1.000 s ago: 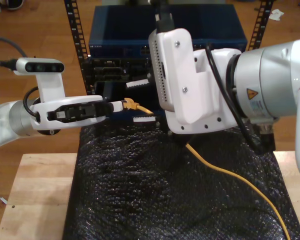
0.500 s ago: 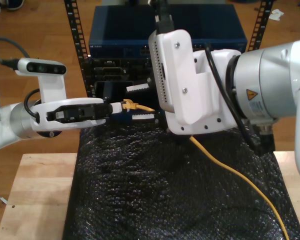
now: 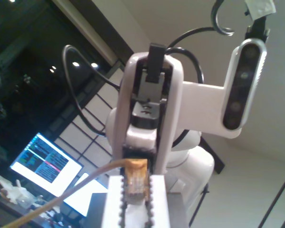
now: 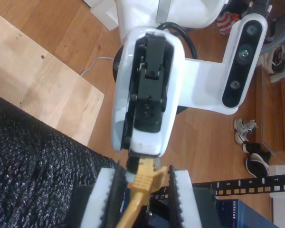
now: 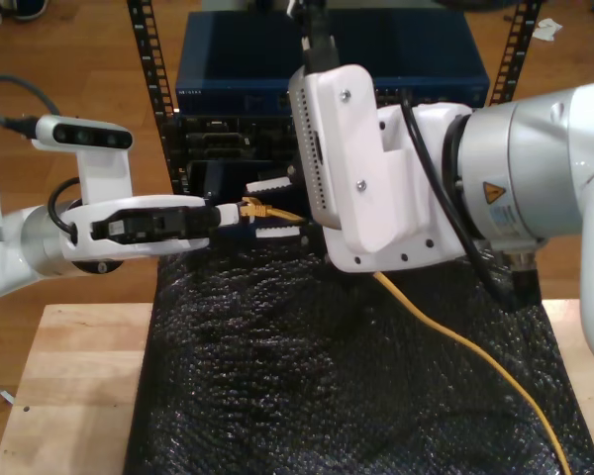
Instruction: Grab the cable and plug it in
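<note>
The yellow cable runs from the exterior view's lower right across the black mat up to its plug end. My first gripper reaches in from the exterior view's left and is shut on the plug, in front of the rack. My second gripper comes from the exterior view's right. Its serrated white fingers stand open above and below the yellow boot, with small gaps on both sides. The first gripper faces it tip to tip.
A rack with a blue network switch and dark port panels stands just behind the grippers. Black bubble-wrap mat covers the wooden table. The second arm's large body hangs over the exterior view's right side of the mat.
The second gripper's fingers have drawn closer together around the cable's boot, and that arm has shifted slightly toward the exterior view's left. The first gripper still holds the plug in about the same place.
</note>
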Motion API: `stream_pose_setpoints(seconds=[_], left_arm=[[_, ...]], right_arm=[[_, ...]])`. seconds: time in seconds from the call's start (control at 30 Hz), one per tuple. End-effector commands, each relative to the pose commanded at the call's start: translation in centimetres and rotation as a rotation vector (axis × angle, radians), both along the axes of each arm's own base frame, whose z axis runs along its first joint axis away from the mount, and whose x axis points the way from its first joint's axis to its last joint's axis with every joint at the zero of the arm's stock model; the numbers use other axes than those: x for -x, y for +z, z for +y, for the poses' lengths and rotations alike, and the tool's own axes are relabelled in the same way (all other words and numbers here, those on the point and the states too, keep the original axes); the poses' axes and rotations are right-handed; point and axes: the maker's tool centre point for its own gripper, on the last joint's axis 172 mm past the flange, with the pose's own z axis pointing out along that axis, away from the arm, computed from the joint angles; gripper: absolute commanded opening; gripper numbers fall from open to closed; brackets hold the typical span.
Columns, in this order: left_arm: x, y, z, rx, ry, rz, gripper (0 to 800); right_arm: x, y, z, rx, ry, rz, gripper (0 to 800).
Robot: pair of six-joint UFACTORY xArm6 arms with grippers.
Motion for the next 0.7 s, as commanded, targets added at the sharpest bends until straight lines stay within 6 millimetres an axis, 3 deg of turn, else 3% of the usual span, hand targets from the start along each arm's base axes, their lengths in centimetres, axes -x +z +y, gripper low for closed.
stream_pose_setpoints(seconds=[0.7], left_arm=[[0.37, 0.25, -0.02, 0.012, -0.019, 0.000, 51]], right_arm=[[-0.01, 0.05, 0.02, -0.006, -0.004, 0.005, 168]])
